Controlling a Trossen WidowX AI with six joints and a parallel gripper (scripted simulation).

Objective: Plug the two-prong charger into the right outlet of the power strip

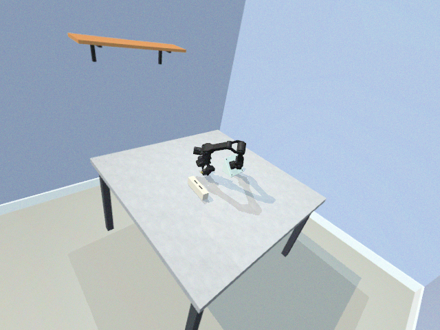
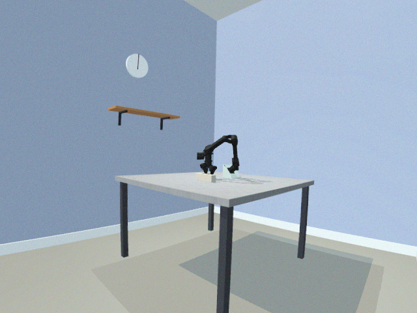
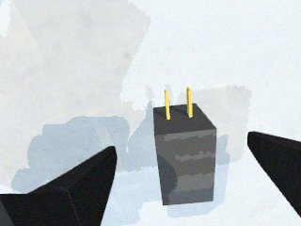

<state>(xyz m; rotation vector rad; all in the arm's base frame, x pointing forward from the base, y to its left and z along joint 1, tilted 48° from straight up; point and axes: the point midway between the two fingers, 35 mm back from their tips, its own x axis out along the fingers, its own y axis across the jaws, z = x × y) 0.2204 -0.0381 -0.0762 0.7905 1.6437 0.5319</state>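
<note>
The dark grey charger lies on the table, its two yellow prongs pointing toward the top of the wrist view. My gripper is open and low over the table. In the wrist view its fingers stand on either side of the charger, with gaps on both sides. The cream power strip lies near the gripper, with two dark outlets on its top face in the top view. In the top and exterior views the charger is mostly hidden by the gripper.
The pale mint stand is at the arm's base, behind the strip on the grey table. An orange shelf is on the wall, well above the table.
</note>
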